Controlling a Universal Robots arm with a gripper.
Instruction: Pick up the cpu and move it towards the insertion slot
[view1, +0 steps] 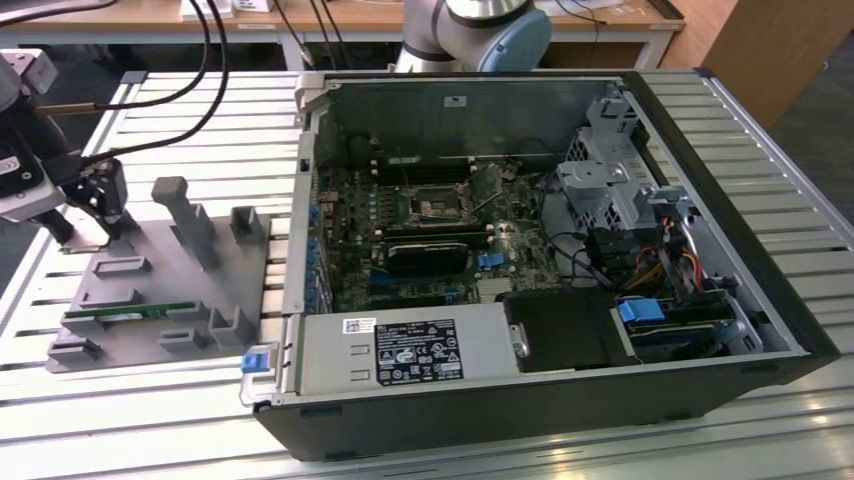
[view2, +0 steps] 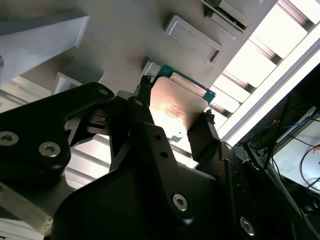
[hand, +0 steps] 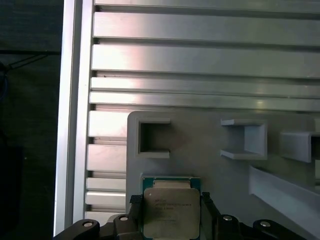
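Note:
The cpu (hand: 170, 214), a flat square chip with a silvery top and a green rim, sits between my gripper's (hand: 171, 204) two dark fingers (hand: 136, 205) in both wrist views. The fingers press against its opposite edges, so the gripper (view2: 176, 102) is shut on the cpu (view2: 177, 112), low over the grey fixture plate (view1: 174, 290). In the exterior view the gripper (view1: 83, 228) is at the far left, well away from the insertion slot (view1: 438, 207), a square metal-framed socket on the motherboard inside the open computer case.
The open computer case (view1: 747, 250) takes up the exterior view's right, with cables and a drive cage inside. The fixture plate carries upright grey holders (view1: 180, 215) and a green memory stick (view1: 127, 312). Slatted aluminium table (view1: 160, 110) surrounds everything.

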